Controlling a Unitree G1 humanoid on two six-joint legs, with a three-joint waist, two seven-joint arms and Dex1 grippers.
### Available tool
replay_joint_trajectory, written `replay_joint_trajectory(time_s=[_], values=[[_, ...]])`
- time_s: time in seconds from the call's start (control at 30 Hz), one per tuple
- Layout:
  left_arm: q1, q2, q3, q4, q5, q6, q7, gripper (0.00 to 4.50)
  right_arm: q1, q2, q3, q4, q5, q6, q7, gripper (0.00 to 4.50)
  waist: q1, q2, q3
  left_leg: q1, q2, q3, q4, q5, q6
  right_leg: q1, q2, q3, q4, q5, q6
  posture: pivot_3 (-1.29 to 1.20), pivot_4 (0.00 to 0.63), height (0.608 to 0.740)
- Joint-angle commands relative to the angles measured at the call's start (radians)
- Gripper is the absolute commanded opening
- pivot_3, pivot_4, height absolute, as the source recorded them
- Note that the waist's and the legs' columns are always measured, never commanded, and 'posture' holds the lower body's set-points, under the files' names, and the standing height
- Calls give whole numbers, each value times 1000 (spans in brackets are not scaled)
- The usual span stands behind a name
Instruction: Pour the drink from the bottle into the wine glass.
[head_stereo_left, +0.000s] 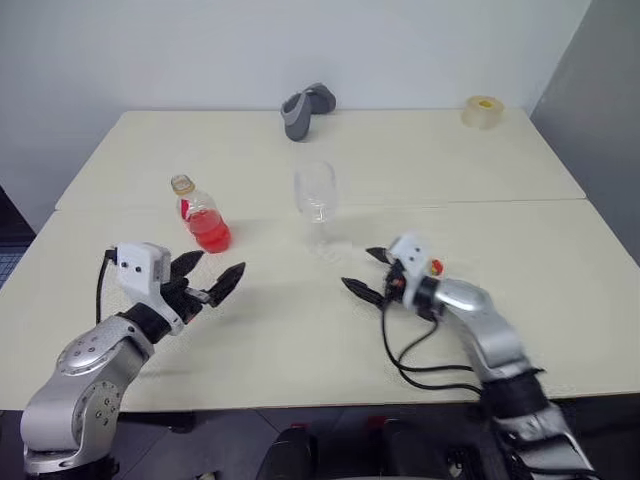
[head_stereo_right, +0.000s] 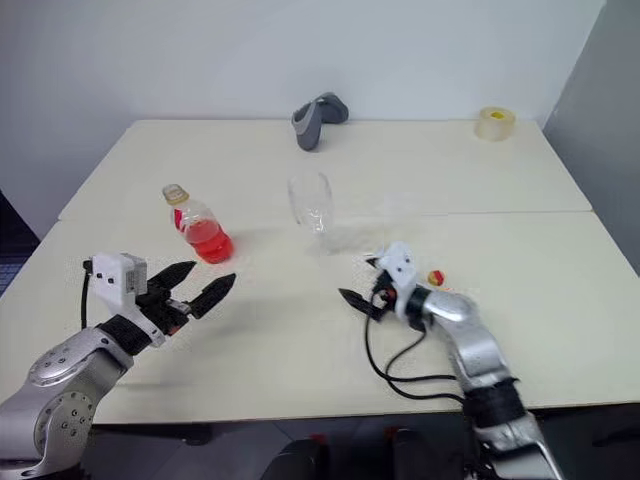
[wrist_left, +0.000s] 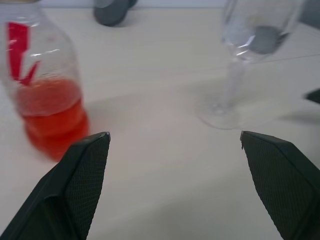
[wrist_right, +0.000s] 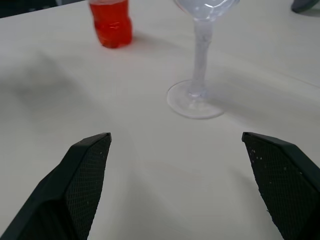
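Both grippers, left gripper (head_stereo_left: 213, 274) and right gripper (head_stereo_left: 368, 273), are hanging wide open and empty while we are flagging the bottle (head_stereo_left: 201, 215), seemingly uncapped, standing beside the wine glass (head_stereo_left: 316, 200): a careless reach risks toppling either, spilling the drink (head_stereo_left: 211, 231).

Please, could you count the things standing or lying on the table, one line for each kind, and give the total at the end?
Bottle with red drink: 1
Wine glass: 1
Yellow-and-red cap: 1
Roll of tape: 1
Grey object, far edge: 1
Total: 5
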Motion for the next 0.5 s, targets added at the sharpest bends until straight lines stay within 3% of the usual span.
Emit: replay_joint_trajectory(time_s=[0.03, 0.13, 0.23, 0.5], values=[[1, -19, 53, 13, 65, -64, 76, 4500, 32, -53, -8, -187, 103, 14, 90, 4465, -1, 0, 0, 0, 0, 0, 0, 0, 0, 0, 0, 0, 0, 0, 0, 0, 150, 740], [-2, -39, 83, 53, 94, -91, 122, 4500, 55, -69, -62, -268, 277, 88, 142, 4465, 2, -1, 0, 1, 2, 0, 0, 0, 0, 1, 2, -1, 0, 0, 0, 0, 150, 740], [-38, -35, 90, 116, 119, -128, 132, 4500, 15, -91, -63, -314, 345, 115, 168, 4465, 5, -2, 1, 0, 3, 0, 0, 0, 0, 1, 2, -2, 0, 0, 0, 0, 150, 740], [-183, -19, -4, 291, 179, -218, 59, 4500, -83, -29, -33, -282, 342, 137, 64, 4465, 7, -3, 2, 0, 3, 0, 0, 0, -1, 1, 2, -3, -1, 0, 0, 0, 150, 740]])
